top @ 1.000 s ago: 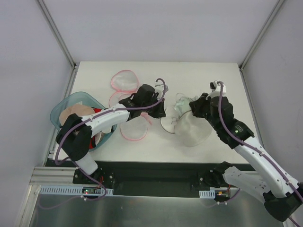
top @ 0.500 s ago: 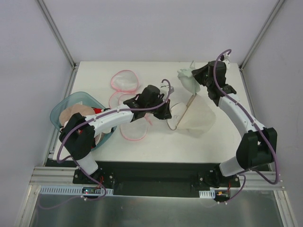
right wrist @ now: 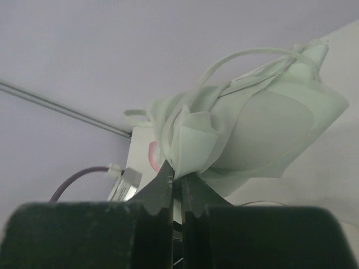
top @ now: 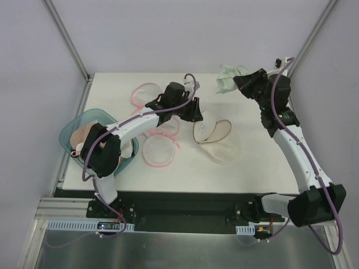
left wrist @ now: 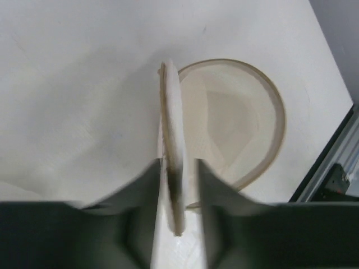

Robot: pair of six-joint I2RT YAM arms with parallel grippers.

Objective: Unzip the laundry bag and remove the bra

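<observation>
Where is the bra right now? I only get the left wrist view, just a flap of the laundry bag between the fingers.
Observer: Out of the laundry bag; the right gripper holds the bra raised near the far right corner of the table.
Operator: Is the grip secure?
Observer: The right wrist view shows that gripper shut on a fold of fabric, straps looping above.
Operator: What's to the left of the bag?
Observer: Pink-rimmed mesh pouches lie on the table there.
</observation>
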